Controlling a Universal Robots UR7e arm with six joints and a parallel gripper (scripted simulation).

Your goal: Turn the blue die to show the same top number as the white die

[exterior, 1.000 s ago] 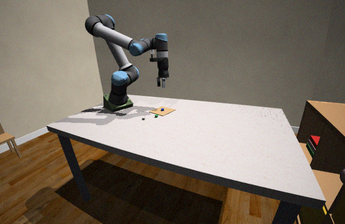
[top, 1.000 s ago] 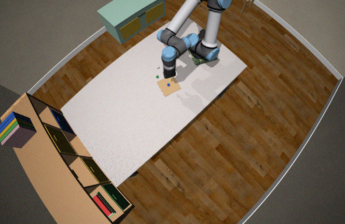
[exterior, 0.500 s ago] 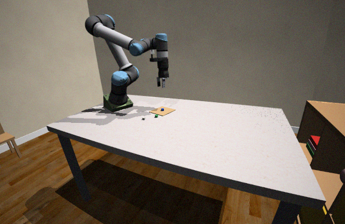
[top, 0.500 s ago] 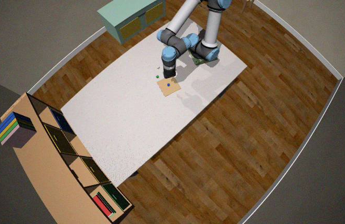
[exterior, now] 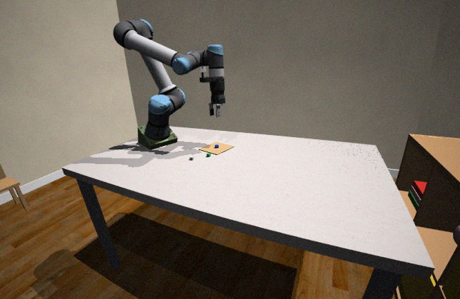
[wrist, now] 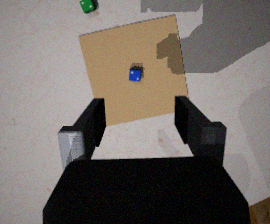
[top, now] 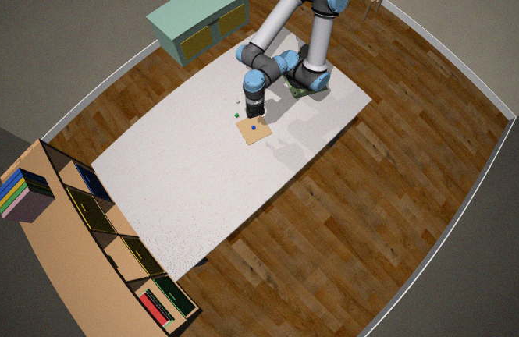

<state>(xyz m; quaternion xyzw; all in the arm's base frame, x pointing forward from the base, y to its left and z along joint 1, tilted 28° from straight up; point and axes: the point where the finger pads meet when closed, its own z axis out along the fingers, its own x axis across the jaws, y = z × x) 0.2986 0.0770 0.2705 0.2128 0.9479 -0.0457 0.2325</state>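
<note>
The blue die [top: 253,127] lies near the middle of the tan mat [top: 254,131]; it also shows in the side view [exterior: 216,145] and in the wrist view [wrist: 135,74]. The mat lies flat on the table. The white die [top: 237,101] lies off the mat, also in the side view [exterior: 191,158]. My gripper [exterior: 216,112] hangs high above the mat, pointing down, open and empty. In the wrist view the gripper [wrist: 140,123] has its two fingers wide apart over the mat's near edge. The white die's pips are too small to read.
A green die [top: 236,115] lies on the table just off the mat's corner, also in the wrist view [wrist: 87,4] and the side view [exterior: 208,153]. The arm's base [exterior: 157,137] stands at the table's back edge. A shelf unit [top: 89,246] stands beyond the far end.
</note>
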